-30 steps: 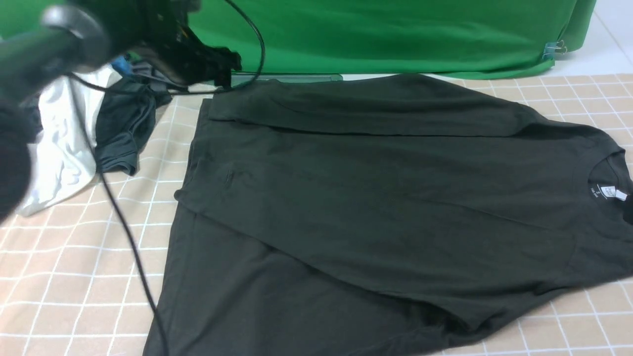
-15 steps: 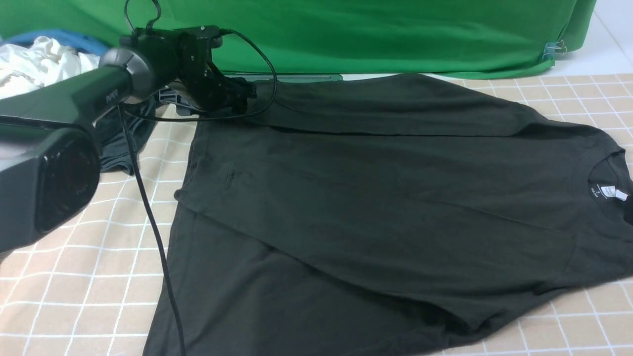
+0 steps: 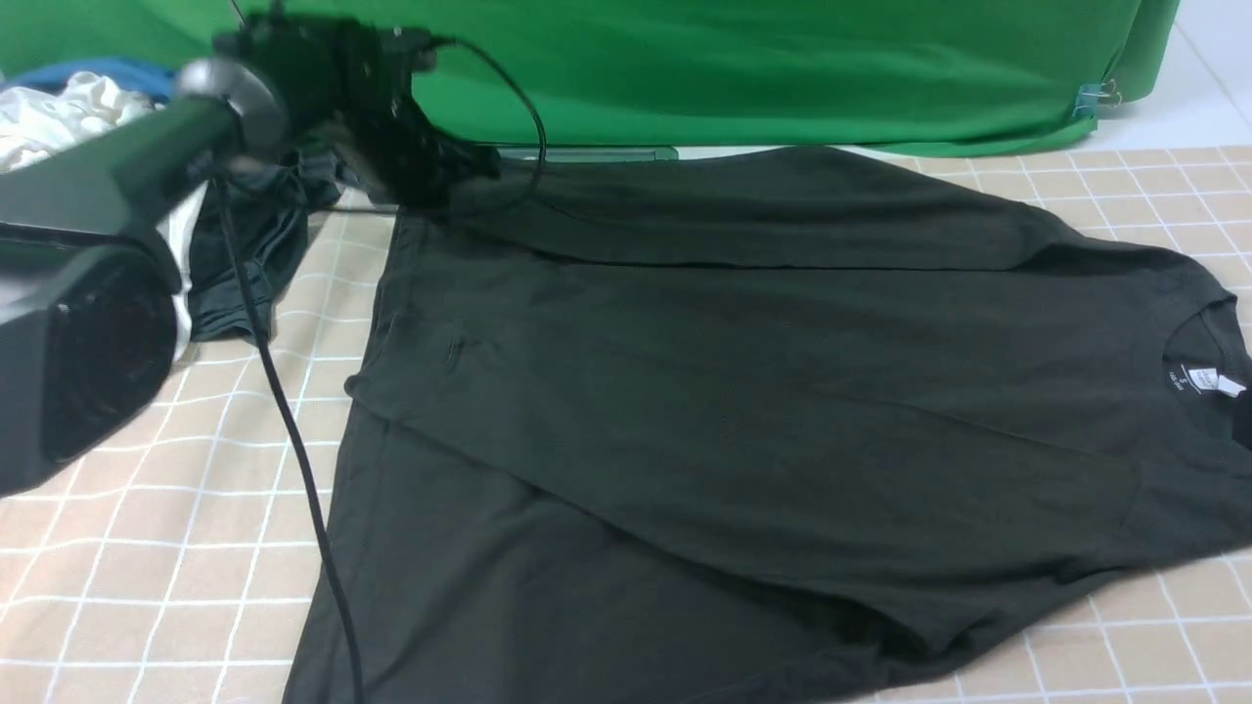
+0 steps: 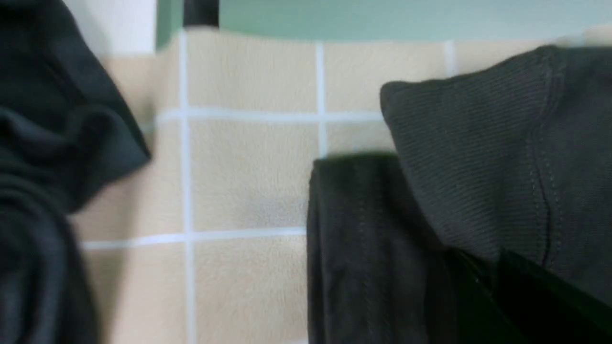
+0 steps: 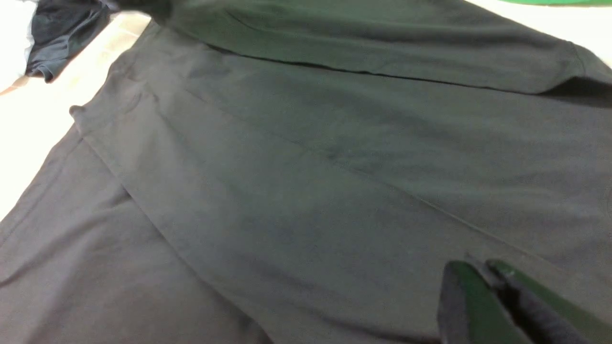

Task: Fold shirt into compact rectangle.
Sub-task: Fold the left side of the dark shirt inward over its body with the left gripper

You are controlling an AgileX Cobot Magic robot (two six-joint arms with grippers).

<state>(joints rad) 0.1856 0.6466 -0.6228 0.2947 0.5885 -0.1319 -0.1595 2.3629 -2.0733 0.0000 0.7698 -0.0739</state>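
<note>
Only container-like thing I get: a blue rim (image 3: 108, 70) at far left w/ the white garment (image 3: 59, 108) bunched on it; can't tell if it's a bin. The dark grey garment (image 3: 240, 264) is heaped just beside it on the table (image 3: 147, 548).

The shirt (image 3: 743, 391) lies spread over the mid and right of the table, hem twd my left, collar and white neck label (image 3: 1205, 379) at the right edge, far side folded over in a strip.

Left claw (image 3: 460, 174) is at the far-left corner of that strip. In the wrist cam it's (image 4: 483, 267) clamped on the stitched hem, corner lifted off the cloth.

Right claw (image 5: 475, 265) is high over the shirt body, fingers pressed together. No fabric is pinched.

The table has a beige cover w/ a white grid. A black cable (image 3: 293, 460) hangs from the left arm across it. Green backdrop (image 3: 743, 68) behind, a binder clip (image 3: 1095, 96) on its right end.
</note>
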